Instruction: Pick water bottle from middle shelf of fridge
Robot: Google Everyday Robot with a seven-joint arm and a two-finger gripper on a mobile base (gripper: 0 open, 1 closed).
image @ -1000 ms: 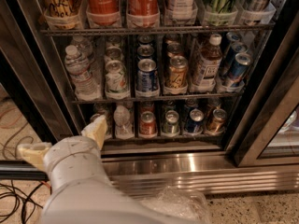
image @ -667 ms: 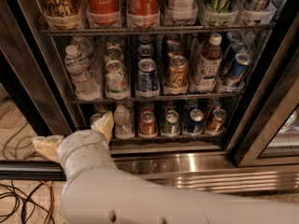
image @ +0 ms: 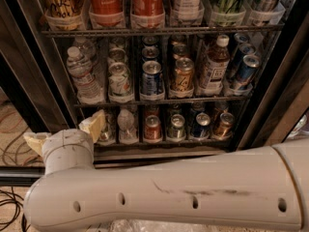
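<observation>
Looking into the fridge (image: 270,105): the water bottle (image: 81,74) stands at the left end of the middle shelf (image: 164,100), just beside a can (image: 119,79). My gripper (image: 64,131) sits low, below that bottle, before the bottom row's left end, fingers (image: 95,124) spread wide, holding nothing. My arm (image: 193,192) crosses the foreground.

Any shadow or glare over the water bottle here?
Camera view: the fridge is dim toward the back, front cans lit; the water bottle on the middle shelf shows without shadow or glare; the open hand sits lower left, below it; the pale arm covers the bottom.
</observation>
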